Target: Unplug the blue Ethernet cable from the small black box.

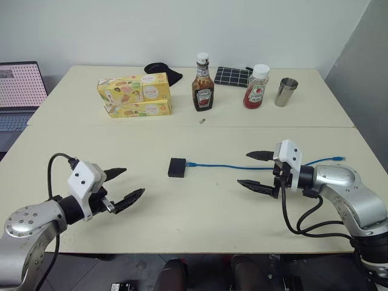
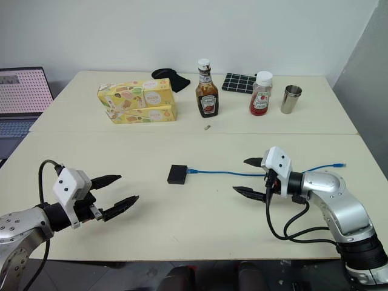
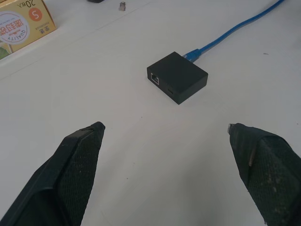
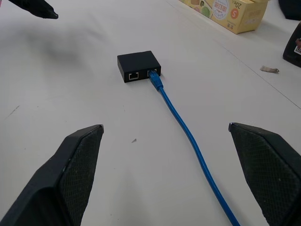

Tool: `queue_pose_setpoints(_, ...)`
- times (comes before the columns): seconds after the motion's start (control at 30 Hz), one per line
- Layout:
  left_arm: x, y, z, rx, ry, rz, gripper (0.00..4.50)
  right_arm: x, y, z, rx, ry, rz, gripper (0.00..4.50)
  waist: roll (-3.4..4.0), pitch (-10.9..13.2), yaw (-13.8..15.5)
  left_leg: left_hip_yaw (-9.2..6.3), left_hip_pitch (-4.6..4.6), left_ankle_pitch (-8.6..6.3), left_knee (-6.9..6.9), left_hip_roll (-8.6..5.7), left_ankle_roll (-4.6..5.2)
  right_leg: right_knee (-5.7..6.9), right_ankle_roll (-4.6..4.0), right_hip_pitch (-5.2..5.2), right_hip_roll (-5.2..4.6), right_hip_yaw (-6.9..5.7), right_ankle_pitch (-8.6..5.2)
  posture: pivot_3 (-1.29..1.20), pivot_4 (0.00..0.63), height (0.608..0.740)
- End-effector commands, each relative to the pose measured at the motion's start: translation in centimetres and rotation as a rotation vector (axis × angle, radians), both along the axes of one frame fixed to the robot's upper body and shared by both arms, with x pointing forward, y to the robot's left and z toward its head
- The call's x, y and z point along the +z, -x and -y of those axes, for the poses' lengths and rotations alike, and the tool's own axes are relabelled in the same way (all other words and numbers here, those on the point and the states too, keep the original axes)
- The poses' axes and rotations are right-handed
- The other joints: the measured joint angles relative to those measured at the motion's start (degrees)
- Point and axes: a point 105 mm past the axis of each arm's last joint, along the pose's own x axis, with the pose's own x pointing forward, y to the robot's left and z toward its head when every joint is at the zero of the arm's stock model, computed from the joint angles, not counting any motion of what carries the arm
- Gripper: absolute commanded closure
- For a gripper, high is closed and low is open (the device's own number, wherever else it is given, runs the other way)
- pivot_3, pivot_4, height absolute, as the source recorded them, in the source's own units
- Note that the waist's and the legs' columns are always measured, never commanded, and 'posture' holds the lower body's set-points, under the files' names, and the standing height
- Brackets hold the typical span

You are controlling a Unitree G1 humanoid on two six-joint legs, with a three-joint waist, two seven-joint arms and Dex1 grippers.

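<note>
Both grippers stand wide apart and hold nothing: the left gripper (image 1: 124, 183) at lower left of the head view, the right gripper (image 1: 255, 169) at centre right. Between them, near mid-frame, the small black box (image 1: 177, 167) lies flat on the table (image 1: 200, 206), with the blue Ethernet cable (image 1: 227, 165) plugged into it and running right past the right gripper. From the right wrist, a second port shows beside the plug; the left wrist view shows a port on another side.

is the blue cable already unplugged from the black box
No, the blue Ethernet cable still has its plug seated in the small black box.
</note>
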Motion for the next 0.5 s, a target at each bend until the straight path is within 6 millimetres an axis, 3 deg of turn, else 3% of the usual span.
queue_pose_setpoints(0.03, 1.03, -0.08, 0.04, -0.004, -0.030, 0.053, 0.03, 1.51, -0.25, 0.11, -0.001, -0.006, 0.067, 0.00, 0.00, 0.0, 0.0, 0.00, 0.00, 0.00, 0.00, 0.00, 0.00, 0.00, 0.00, 0.00, 0.00, 0.00, 0.00, 0.00, 0.150, 0.740)
queue_pose_setpoints(0.5, 0.88, -0.43, 0.74, -0.010, -0.051, 0.058, 0.03, 1.25, -0.32, 0.54, -0.027, 0.031, 0.058, 0.00, 0.00, 0.0, 0.0, -0.01, -0.01, 0.00, 0.00, 0.00, 0.00, 0.00, 0.00, 0.00, 0.00, 0.00, 0.00, 0.00, 0.150, 0.740)
